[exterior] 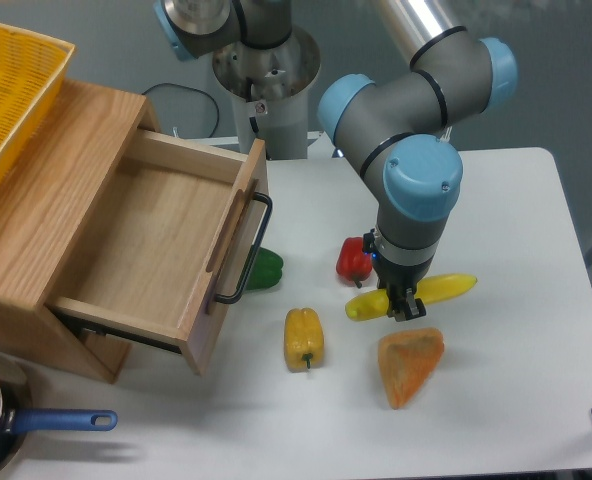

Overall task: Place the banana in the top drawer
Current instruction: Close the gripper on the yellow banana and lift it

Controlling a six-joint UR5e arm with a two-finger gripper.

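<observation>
The banana (pixel 446 288), long and bright yellow, hangs slanted above the white table at centre right, one tip at the left near the red pepper and the other pointing right. My gripper (pixel 404 306) comes straight down over its middle. One black finger shows in front of the banana and the jaws are closed around it. The banana is lifted well above the table. The top drawer (pixel 146 240) of the oak cabinet at the left is pulled far out. Its floor is bare, and its black bar handle (pixel 252 250) faces the table.
A red pepper (pixel 353 260) sits just left of the gripper. A yellow bell pepper (pixel 304 338) and an orange wedge (pixel 411 365) lie in front, and a green vegetable (pixel 266 270) is by the handle. A yellow basket (pixel 11 95) tops the cabinet. A blue-handled pan (pixel 61 420) is at the bottom left.
</observation>
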